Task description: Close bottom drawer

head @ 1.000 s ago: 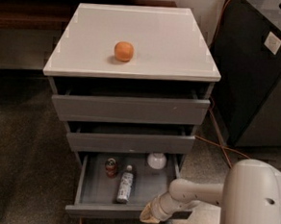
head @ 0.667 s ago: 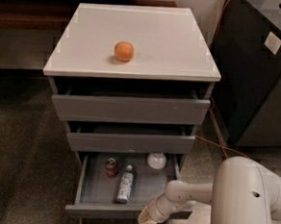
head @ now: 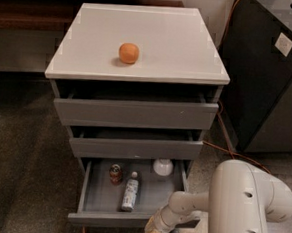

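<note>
Bottom drawer [head: 108, 218] stood well out, lowest of 3. Pincer [head: 154, 229] was at its front edge, right of centre; grip state couldn't be told. Best push: straight in, square to the front and slow, since the can [head: 115, 173] and bottle [head: 129, 191] could tip. Bench [head: 166, 44] held 1 orange [head: 129, 53]. Speckled floor [head: 22, 170], dark bin [head: 268, 82] at right.

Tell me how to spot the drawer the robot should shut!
Find the grey cabinet with an orange on its white top. Its lowest of three drawers is the bottom drawer. Only it is pulled far out, showing a can and bottle inside, with the end effector at its front edge.
</note>
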Available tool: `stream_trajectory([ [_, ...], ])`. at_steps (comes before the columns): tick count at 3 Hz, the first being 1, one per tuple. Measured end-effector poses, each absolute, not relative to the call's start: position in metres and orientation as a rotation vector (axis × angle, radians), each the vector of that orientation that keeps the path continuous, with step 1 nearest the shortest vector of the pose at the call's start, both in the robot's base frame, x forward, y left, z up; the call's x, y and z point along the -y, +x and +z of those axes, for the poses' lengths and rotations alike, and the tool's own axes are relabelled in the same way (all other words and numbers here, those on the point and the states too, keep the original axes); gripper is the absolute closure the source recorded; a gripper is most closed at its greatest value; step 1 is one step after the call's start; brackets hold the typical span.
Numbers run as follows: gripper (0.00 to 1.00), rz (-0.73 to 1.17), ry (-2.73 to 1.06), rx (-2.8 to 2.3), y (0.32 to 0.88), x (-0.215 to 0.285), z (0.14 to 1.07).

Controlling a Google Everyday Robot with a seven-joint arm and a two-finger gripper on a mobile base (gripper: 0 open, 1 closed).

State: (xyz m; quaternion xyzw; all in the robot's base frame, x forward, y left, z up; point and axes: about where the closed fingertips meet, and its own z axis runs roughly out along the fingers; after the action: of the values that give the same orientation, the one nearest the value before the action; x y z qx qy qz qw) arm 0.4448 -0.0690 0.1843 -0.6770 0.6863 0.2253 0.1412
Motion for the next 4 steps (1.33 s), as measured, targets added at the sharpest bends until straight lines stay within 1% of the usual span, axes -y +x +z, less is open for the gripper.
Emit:
stream_trajectory([
  [1,1.00,0.565,-1.852,-2.040,0.468,0.083,0.175],
  [3,1.00,0.485,-1.749,-2.076,0.508,0.103,0.163],
  [4,1.00,0.452,-1.711,-2.073,0.538,0.111,0.156],
])
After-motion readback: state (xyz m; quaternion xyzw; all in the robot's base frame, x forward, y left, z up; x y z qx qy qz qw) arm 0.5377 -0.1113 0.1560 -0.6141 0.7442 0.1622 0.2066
